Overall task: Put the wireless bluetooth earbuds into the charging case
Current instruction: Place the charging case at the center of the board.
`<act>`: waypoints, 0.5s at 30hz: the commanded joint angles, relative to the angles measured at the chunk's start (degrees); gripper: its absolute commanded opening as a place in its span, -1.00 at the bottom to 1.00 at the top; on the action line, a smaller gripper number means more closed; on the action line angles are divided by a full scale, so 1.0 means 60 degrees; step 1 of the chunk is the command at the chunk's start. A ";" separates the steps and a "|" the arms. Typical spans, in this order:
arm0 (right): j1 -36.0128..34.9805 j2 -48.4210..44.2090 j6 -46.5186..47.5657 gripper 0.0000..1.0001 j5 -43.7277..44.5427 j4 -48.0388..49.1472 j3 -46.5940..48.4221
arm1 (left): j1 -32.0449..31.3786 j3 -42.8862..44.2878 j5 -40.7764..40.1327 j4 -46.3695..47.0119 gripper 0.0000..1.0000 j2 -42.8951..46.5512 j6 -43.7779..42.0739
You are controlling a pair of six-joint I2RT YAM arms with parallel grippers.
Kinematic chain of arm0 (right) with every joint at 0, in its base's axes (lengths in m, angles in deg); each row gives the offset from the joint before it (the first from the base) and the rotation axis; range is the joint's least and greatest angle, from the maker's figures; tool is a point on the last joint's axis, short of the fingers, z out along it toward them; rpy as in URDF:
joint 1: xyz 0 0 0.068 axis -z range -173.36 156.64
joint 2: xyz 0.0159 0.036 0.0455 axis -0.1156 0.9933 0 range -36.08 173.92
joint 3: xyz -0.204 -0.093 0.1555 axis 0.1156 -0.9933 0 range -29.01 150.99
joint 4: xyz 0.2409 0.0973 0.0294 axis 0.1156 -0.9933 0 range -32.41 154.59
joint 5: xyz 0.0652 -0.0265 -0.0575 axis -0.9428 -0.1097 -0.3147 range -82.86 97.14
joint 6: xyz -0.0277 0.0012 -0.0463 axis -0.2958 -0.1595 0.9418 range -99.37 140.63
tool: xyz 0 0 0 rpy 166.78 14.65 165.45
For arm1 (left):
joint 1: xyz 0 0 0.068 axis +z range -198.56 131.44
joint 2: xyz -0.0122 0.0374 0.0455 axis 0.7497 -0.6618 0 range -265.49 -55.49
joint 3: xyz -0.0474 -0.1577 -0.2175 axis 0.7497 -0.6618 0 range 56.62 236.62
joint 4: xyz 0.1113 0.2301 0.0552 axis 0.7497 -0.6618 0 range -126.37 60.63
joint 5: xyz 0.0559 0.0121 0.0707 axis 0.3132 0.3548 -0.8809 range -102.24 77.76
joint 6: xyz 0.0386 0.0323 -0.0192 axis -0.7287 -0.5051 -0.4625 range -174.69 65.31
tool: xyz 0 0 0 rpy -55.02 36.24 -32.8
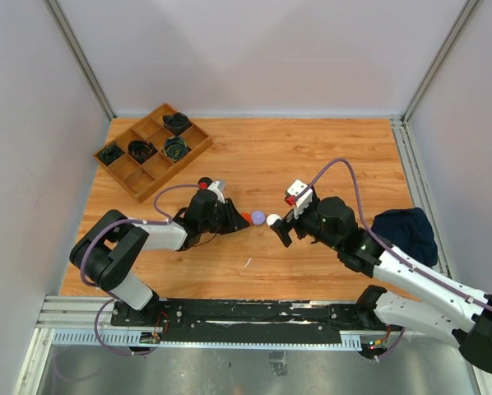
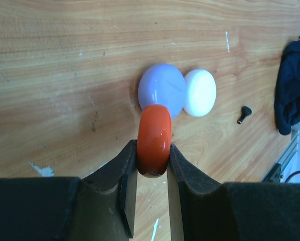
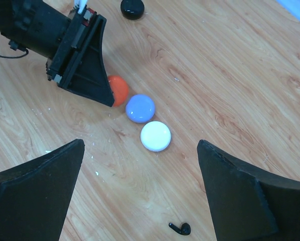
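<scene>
Three round cases lay in a short diagonal row near the middle of the table (image 1: pixel 312 156). The left gripper (image 2: pixel 154 155) was clenched on the orange charging case (image 2: pixel 154 138), holding it on edge between both pads at the lower centre of the left wrist view. Just above it in that view sat the pale purple case (image 2: pixel 162 90), and the white case (image 2: pixel 200 93) lay against the purple one's right side (touching or all but, I could not tell which).

The right gripper (image 3: pixel 141 145) hung over the row with its fingers (image 3: pixel 39 196) spread wide and grasping nothing. One black earbud (image 3: pixel 180 228) lay on the bare wood at the bottom centre of the right wrist view, below the white case and apart from it, inside no case. A black case (image 3: pixel 132 7) rested at the top edge of that view, behind the left arm.

In the upper left of the overhead view stood a wooden tray (image 1: pixel 178 173), with coiled cables (image 1: pixel 177 123) in some of its compartments. A dark blue cloth (image 1: pixel 406 233) was bunched at the table's right edge.
</scene>
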 commanded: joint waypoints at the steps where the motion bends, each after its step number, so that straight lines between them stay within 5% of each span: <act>1: 0.0194 -0.0411 -0.0203 0.92 0.0266 0.0686 -0.0296 | -0.0032 0.0658 -0.0195 -0.0605 -0.69 -0.0608 0.0133; 6: 0.0259 -0.0578 -0.0243 0.92 0.0188 0.0760 -0.0416 | -0.0032 0.1056 -0.0280 -0.0985 -0.57 -0.1050 0.0318; 15: 0.0314 -0.0695 -0.0309 0.93 0.0146 0.0755 -0.0445 | -0.0032 0.1149 -0.0661 -0.1480 0.10 -0.0959 0.0426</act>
